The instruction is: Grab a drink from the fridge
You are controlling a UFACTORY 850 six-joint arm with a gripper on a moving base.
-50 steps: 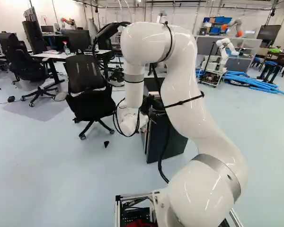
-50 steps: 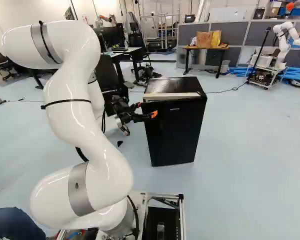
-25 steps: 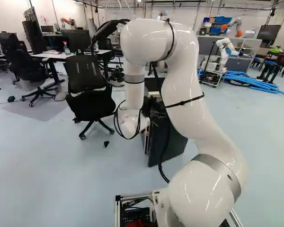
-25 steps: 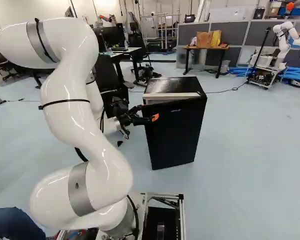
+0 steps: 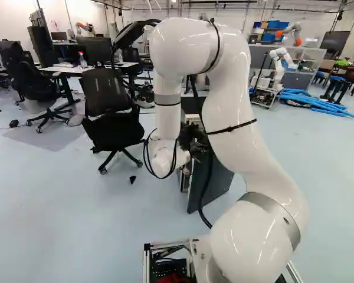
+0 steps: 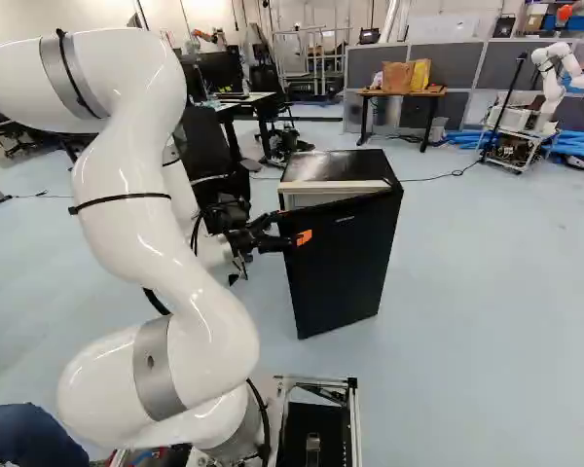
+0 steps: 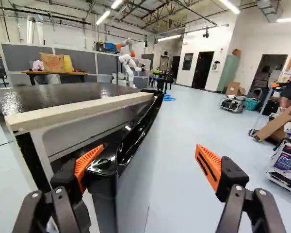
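Note:
My gripper [image 6: 294,239] is at the free upper edge of the black fridge door [image 6: 343,268] in the right base view. The door stands partly open from the fridge [image 6: 329,167], leaving a gap below its pale top rim. In the wrist view the gripper [image 7: 149,151] is open, its fingers wide apart. One orange-padded finger reaches into the gap behind the door [image 7: 131,189], close against its inner edge; the other stands off the door's outer side. Contact with the door is hard to tell. No drink shows; the fridge's inside is mostly hidden.
A black office chair [image 5: 111,112] stands beside the fridge, left of the arm in the left base view. Farther back are a table with bags [image 6: 402,93], another robot [image 6: 550,92] and blue tubes [image 6: 576,146]. A wheeled frame [image 7: 286,165] stands beyond the gripper's outer finger.
The fridge door has swung farther open, widening the gap at its edge. My arm has shifted with it, its gripper staying at about the same height. The base has not moved.

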